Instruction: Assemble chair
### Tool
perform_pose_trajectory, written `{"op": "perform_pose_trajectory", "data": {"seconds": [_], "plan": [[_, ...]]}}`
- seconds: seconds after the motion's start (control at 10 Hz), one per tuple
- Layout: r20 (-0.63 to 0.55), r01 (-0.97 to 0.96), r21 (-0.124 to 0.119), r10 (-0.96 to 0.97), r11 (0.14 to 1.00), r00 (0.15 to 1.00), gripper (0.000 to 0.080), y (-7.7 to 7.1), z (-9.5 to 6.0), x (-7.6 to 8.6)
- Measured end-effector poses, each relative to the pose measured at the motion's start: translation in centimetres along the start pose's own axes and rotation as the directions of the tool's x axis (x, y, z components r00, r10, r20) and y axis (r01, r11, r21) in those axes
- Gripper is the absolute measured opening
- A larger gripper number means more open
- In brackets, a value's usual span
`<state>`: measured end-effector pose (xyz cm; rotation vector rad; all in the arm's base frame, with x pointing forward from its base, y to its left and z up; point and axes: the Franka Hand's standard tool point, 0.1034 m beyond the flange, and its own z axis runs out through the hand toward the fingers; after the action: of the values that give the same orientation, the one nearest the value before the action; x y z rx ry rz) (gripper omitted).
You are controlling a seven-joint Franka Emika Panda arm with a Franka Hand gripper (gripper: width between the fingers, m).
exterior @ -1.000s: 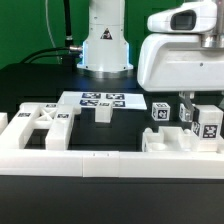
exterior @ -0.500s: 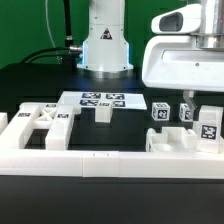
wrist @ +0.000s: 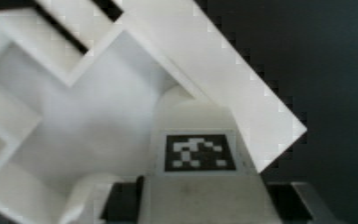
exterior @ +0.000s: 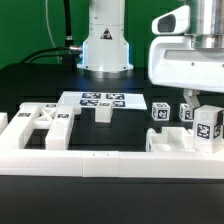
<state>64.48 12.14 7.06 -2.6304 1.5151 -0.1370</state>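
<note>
The glossy white robot arm [exterior: 185, 60] reaches straight down at the exterior view's right. Its two-finger gripper [exterior: 203, 106] squeezes a small matte white plastic block with a black-and-white tag [exterior: 208, 126]. A dark finger [wrist: 131, 200] sits on each side of the block. The block is right over a hollow white plastic tray with raised walls. I cannot tell if they touch. A white plastic cut-out panel [exterior: 40, 122] lies well apart, at the exterior view's left.

The glossy white, rounded robot arm [exterior: 105, 20] has a blue-lit panel [exterior: 105, 47] low on its column, black cables [exterior: 66, 25] alongside, a boxy white wrist housing [exterior: 185, 65] and dark jaws.
</note>
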Motion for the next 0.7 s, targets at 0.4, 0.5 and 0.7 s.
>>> {"op": "perform_pose_trajectory", "data": {"seconds": [0.4,0.5,0.7], "plan": [[0.024,-0.179,0.008,0.179,0.984,0.984,0.0315,0.06,-0.02,0.18],[0.023,-0.144,0.008,0.143,0.990,0.989,0.0449,0.07,0.00,0.18],[0.019,0.068,0.004,-0.069,0.998,0.997,0.0599,0.11,-0.01,0.16]]}}
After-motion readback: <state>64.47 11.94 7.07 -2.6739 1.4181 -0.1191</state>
